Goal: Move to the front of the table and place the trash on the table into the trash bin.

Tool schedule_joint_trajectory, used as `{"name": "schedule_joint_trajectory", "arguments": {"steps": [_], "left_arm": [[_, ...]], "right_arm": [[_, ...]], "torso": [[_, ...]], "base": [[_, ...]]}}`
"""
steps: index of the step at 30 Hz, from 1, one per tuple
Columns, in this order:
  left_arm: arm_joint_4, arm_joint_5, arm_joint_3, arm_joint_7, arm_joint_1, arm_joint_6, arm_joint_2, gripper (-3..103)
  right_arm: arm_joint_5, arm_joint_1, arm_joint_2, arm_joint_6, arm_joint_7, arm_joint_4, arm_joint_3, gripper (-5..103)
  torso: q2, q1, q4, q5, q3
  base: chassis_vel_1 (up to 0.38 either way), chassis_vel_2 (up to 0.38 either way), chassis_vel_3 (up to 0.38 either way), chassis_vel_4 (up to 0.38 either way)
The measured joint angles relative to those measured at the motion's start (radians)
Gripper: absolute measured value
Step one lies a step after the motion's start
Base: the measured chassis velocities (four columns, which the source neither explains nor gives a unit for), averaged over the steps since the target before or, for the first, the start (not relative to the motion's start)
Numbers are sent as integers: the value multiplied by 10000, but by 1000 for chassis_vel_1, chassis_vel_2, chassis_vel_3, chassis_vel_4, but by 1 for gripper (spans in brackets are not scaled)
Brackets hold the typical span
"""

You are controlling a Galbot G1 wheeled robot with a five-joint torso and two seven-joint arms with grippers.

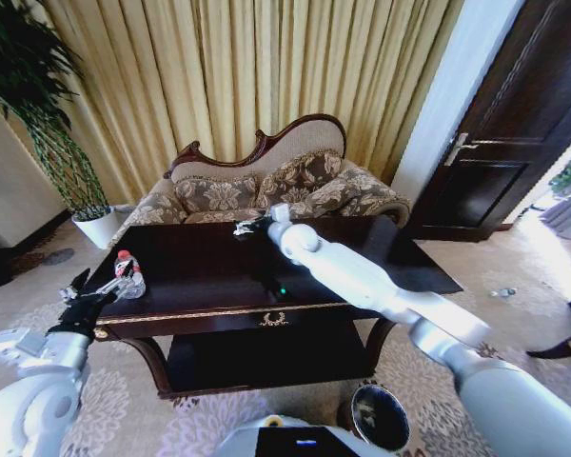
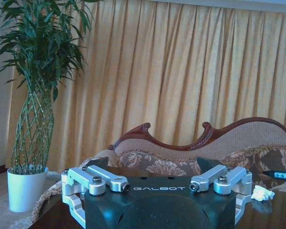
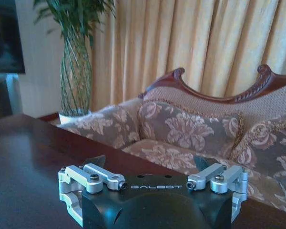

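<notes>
**Trainee:** Why is your right arm stretched so far across the table [image 1: 219, 276]?

**Me:** I'm parked at its front, and a white paper wad [image 2: 262, 193] lies toward the sofa [image 1: 266, 186] side. So the right gripper [image 1: 250, 227] reaches over the far edge, jaws spread wide with nothing between them, as its wrist view shows.

**Trainee:** And the left?

**Me:** The left gripper [image 1: 79, 293] hovers at the table's left front corner, just beside the clear bottle with the red cap [image 1: 127, 276], also spread wide and empty. I judge it is lined up for that bottle.

**Trainee:** Where does it all go?

**Me:** Into the trash bin [image 1: 381, 416], on the carpet below the table's front, near my base.
</notes>
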State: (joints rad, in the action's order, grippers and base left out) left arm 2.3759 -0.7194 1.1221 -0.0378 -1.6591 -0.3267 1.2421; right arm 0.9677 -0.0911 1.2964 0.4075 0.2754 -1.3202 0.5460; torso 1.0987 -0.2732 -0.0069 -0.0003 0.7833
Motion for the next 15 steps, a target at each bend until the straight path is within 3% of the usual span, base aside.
{"name": "schedule_joint_trajectory", "arguments": {"steps": [6, 15], "left_arm": [[-56, -135, 238, 57, -69, 4, 43, 100], [-55, -222, 390, 74, -76, -142, 43, 100]], "right_arm": [[93, 41, 391, 697, 813, 261, 61, 100], [986, 114, 1028, 1655, 1838, 793, -155, 100]], "torso": [[0, 0, -2, 1, 0], [0, 1, -1, 1, 0]], "base": [[0, 0, 0, 0], [0, 0, 0, 0]]}}
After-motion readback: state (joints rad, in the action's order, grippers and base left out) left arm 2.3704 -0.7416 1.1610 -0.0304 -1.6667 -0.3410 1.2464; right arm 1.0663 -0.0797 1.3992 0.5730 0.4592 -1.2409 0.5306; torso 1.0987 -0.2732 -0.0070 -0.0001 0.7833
